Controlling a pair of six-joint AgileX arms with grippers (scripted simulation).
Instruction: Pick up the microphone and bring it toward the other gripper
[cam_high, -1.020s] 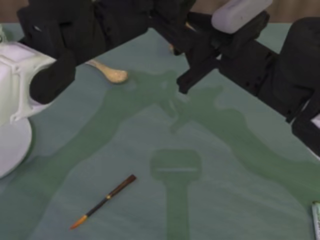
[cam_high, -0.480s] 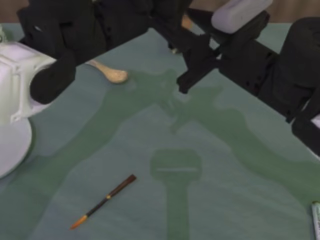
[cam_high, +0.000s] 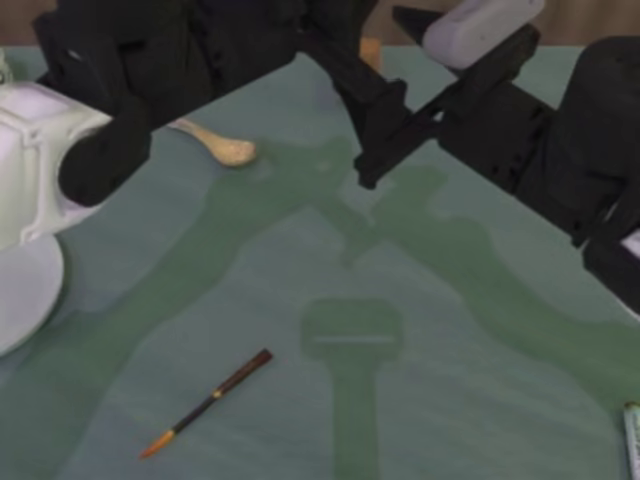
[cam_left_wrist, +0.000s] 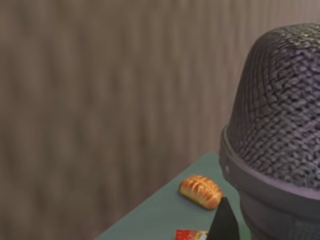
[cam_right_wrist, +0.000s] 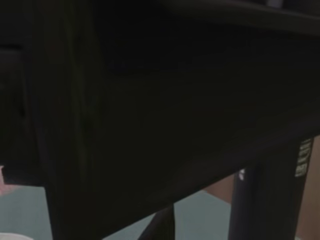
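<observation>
Since a second ago, both arms at the top view's upper middle have barely moved. Only the left wrist view shows the microphone (cam_left_wrist: 280, 135): its mesh head fills that frame's right side, seemingly carried by the left gripper (cam_high: 375, 105), grip itself hidden. Stiff, light, slim handle; hold mid-handle, not the mesh. Whether the right gripper (cam_high: 365, 172) is parted, I cannot tell; its wrist view is dark.

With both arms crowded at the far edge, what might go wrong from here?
1. The left arm and the right arm overlap in the top view, so they may collide.
2. The microphone fills the left wrist view; the grip on it is hidden, so a slip could go unnoticed.
3. The right wrist view is dark, giving little guidance.
</observation>
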